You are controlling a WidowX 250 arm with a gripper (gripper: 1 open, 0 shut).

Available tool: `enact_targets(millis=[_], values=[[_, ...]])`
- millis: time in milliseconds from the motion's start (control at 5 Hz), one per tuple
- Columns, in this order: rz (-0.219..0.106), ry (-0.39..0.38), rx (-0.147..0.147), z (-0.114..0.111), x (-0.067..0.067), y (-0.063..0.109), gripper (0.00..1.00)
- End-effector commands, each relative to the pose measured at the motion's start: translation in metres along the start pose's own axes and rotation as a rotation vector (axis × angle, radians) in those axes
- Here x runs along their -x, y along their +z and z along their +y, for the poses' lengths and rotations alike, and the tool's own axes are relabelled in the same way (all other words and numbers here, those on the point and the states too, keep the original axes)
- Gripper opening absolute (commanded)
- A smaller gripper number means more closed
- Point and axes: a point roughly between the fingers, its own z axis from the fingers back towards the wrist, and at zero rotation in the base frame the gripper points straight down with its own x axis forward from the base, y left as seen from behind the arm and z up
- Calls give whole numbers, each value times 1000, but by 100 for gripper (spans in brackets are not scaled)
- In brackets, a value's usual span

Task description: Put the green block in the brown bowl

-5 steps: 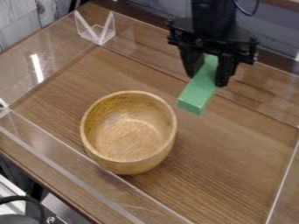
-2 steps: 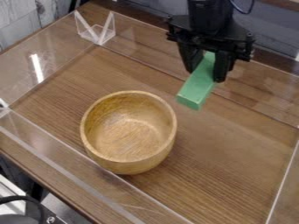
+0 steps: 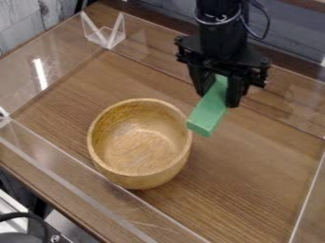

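Observation:
A round light-brown wooden bowl, the brown bowl (image 3: 140, 142), stands on the wooden table left of centre and holds nothing. The green block (image 3: 210, 108) hangs tilted in the air just right of the bowl's far rim, its lower end near rim height. My black gripper (image 3: 223, 84) comes down from above and is shut on the block's upper end. The fingers (image 3: 203, 81) flank the block.
A clear plastic wall (image 3: 51, 43) runs along the table's left and back sides, another clear edge (image 3: 152, 223) along the front. A small clear stand (image 3: 105, 31) sits at the back left. Bare wood (image 3: 254, 180) lies right of the bowl.
The gripper has carried the green block leftward and slightly toward the bowl, from right of the bowl to near its far right rim. The bowl has not moved.

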Motion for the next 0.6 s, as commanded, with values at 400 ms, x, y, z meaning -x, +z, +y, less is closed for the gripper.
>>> enact_targets(millis=[400], values=[[-79,7,0,6,-7,9,0]])
